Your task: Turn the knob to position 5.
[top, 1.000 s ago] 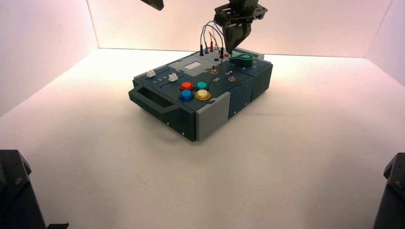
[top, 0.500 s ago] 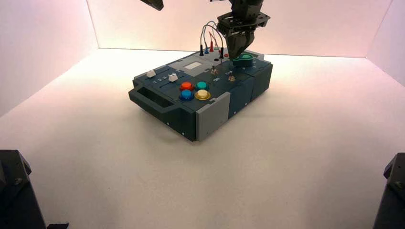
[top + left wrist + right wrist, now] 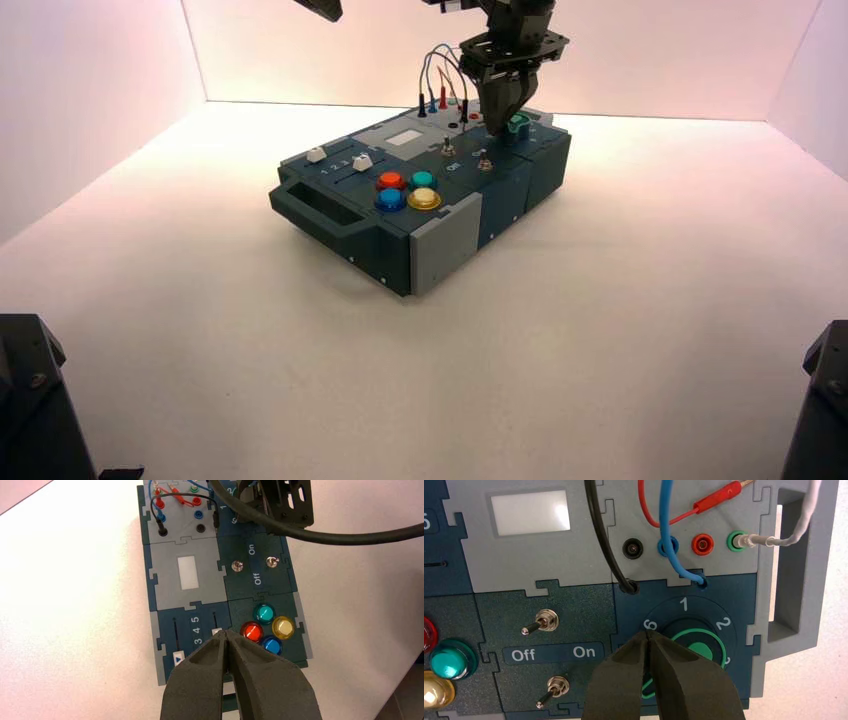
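Observation:
The green knob [image 3: 698, 649] sits in a numbered dial at the far right corner of the box [image 3: 345, 215]; the marks 1, 2 and 6 show around it. My right gripper [image 3: 648, 632] is shut, with its tips down by the 6 mark and its fingers covering the knob's pointed end. In the high view the right gripper [image 3: 500, 122] stands just left of the knob [image 3: 519, 124]. My left gripper [image 3: 226, 632] is shut and empty, held above the box's slider end.
Two metal toggle switches [image 3: 545, 621] with Off/On lettering lie beside the dial. Coloured wires [image 3: 445, 70] arch over the sockets behind it. Orange, teal, blue and yellow buttons [image 3: 407, 189] and two white sliders [image 3: 362, 160] are nearer the front.
My right gripper has moved right and down against the knob. The knob's long shape has swung round and now shows shorter, partly behind the fingers. The left arm has not moved.

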Controlling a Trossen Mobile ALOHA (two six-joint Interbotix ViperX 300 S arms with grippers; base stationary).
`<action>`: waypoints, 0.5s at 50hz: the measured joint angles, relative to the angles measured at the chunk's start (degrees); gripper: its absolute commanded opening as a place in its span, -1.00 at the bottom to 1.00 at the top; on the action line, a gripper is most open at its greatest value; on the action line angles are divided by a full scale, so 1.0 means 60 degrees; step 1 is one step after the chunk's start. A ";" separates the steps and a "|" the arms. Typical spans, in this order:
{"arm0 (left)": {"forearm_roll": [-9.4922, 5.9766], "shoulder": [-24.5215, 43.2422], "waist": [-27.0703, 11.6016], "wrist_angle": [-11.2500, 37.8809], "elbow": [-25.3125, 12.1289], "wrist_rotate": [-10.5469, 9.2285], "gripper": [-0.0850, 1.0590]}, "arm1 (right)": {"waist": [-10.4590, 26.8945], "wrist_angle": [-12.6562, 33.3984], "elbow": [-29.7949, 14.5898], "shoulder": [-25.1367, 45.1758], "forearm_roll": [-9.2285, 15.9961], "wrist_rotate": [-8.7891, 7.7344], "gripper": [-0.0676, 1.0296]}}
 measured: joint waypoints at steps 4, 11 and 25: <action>0.0000 0.0000 0.0000 0.0000 0.0000 -0.0015 -0.91 | 0.0000 0.0015 0.0000 0.0000 -0.0015 0.0000 -0.92; 0.0000 0.0000 0.0000 0.0000 0.0000 -0.0015 -0.91 | 0.0000 0.0000 0.0000 0.0000 -0.0015 -0.0015 -0.92; 0.0000 0.0000 0.0000 0.0000 0.0000 -0.0015 -0.91 | 0.0015 0.0015 -0.0073 -0.0381 0.0146 0.0000 -0.92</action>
